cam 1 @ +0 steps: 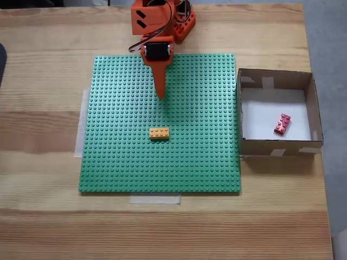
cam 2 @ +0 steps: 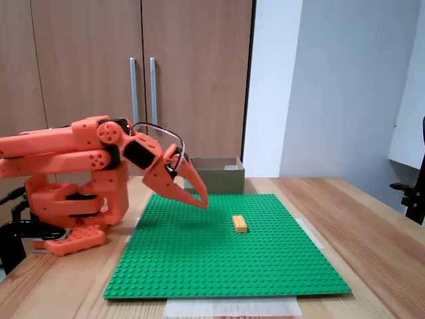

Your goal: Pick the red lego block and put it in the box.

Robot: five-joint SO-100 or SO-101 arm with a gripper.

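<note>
- Fixed views show the red lego block lying inside the box, on its white floor, near the right wall.
- Judged light, rigid and smooth-sided; best gripped across its long sides.
- Small red studded brick, lying askew.
- Pincer empty, tips together, above the green baseplate.

An office: wooden cupboards, a desk, a swivel chair.

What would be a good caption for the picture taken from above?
Red lego block lies inside the box; orange gripper, closed, points over the green baseplate near a yellow-orange brick.
</note>
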